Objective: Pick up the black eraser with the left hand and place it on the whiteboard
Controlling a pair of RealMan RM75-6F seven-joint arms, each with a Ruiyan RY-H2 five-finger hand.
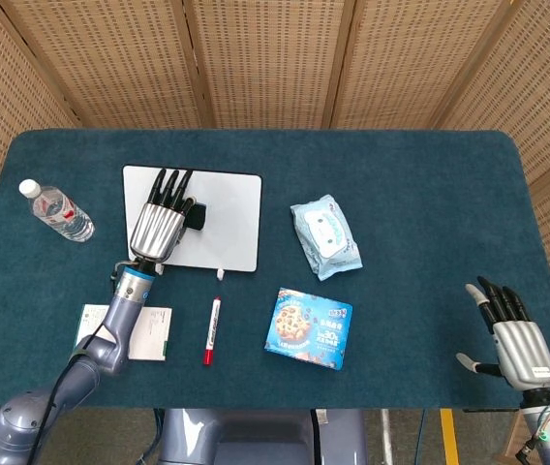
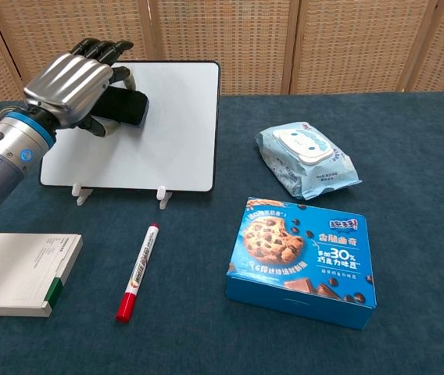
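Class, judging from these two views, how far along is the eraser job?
Done: the left hand has picked up the black eraser. In hand: it holds the eraser over the whiteboard; contact cannot be told. Left: setting it down and letting go. The right hand is open, apart.

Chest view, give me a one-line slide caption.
Left hand holds the black eraser over the whiteboard, not yet released.

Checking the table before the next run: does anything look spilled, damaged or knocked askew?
Nothing stands out. The bottle stands upright, capped, no spill. The left hand holds the eraser over the whiteboard.
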